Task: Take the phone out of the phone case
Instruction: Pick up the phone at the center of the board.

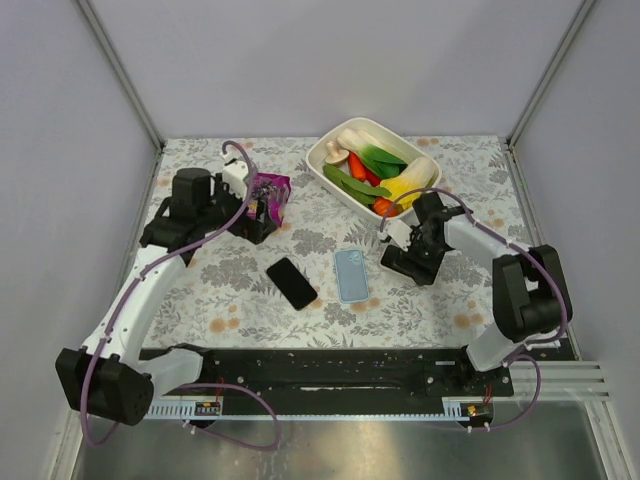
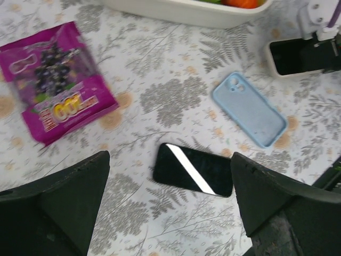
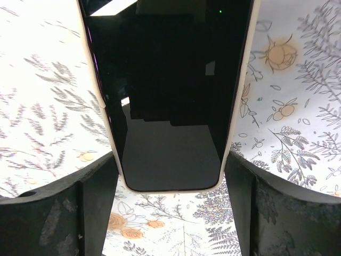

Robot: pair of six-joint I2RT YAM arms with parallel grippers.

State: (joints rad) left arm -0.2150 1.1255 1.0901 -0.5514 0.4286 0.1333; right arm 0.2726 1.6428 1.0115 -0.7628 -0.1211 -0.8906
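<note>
A phone in a cream case lies screen up between my right gripper's fingers. Both fingers press on the case's long sides near its end. It also shows in the left wrist view; in the top view my right gripper hides part of it. A bare black phone and an empty light blue case lie side by side mid-table, also in the left wrist view as the black phone and blue case. My left gripper hangs open and empty above the table.
A purple snack bag lies by my left gripper and shows in the left wrist view. A white dish of toy vegetables stands at the back, just behind my right gripper. The cell walls close in the table's left, right and back.
</note>
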